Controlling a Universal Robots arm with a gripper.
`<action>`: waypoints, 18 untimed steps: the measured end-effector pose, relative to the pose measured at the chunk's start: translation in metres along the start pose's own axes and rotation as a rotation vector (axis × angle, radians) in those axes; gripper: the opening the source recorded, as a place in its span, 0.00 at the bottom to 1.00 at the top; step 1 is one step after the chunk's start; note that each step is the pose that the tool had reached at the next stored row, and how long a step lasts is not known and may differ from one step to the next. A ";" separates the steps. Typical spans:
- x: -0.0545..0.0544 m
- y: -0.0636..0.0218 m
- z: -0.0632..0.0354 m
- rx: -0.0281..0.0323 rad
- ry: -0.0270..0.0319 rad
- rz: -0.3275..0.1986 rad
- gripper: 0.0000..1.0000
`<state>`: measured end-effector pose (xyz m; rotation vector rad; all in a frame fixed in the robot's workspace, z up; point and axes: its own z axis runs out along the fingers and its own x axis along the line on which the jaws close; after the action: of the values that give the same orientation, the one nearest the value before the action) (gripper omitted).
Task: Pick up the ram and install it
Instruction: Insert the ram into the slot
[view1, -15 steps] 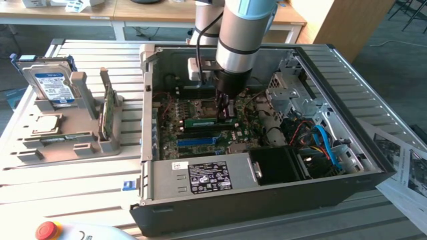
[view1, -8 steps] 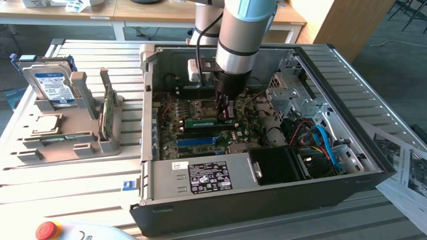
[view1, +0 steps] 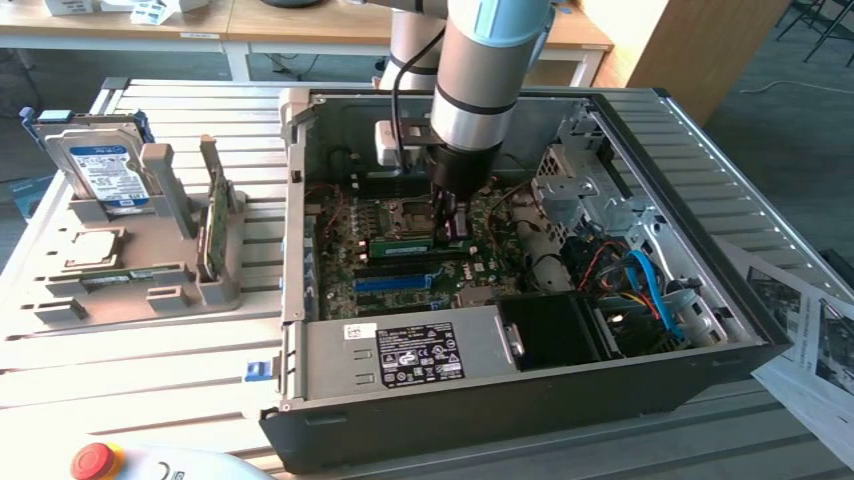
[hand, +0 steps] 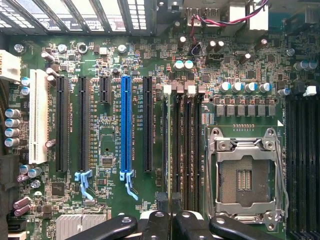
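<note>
Arm pose: my arm (view1: 487, 60) drops almost straight down from the top centre of the exterior frame into the open computer case (view1: 747, 300).
Hand: my gripper (view1: 451, 228) is pinched nearly closed on the ram (view1: 400, 243).
Ram: on edge at frame centre, over the motherboard (view1: 387, 285).
Wrist view adds: ram seen edge-on beside the black memory slots (hand: 186, 150), between blue slot (hand: 125, 125) and CPU socket (hand: 245, 180); whether it is seated, I cannot tell.
Exterior view adds: hard drive (view1: 100, 165) in a grey tray (view1: 160, 290), frame left.
</note>
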<state>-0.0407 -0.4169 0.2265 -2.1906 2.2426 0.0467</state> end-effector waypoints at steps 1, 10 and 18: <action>0.000 0.0000 0.0001 0.0000 -0.0001 0.000 0.12; 0.000 0.0000 0.0017 0.0000 0.0000 0.000 0.12; 0.000 -0.0001 0.0032 0.0000 -0.0001 0.000 0.12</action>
<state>-0.0407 -0.4169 0.2233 -2.1905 2.2425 0.0468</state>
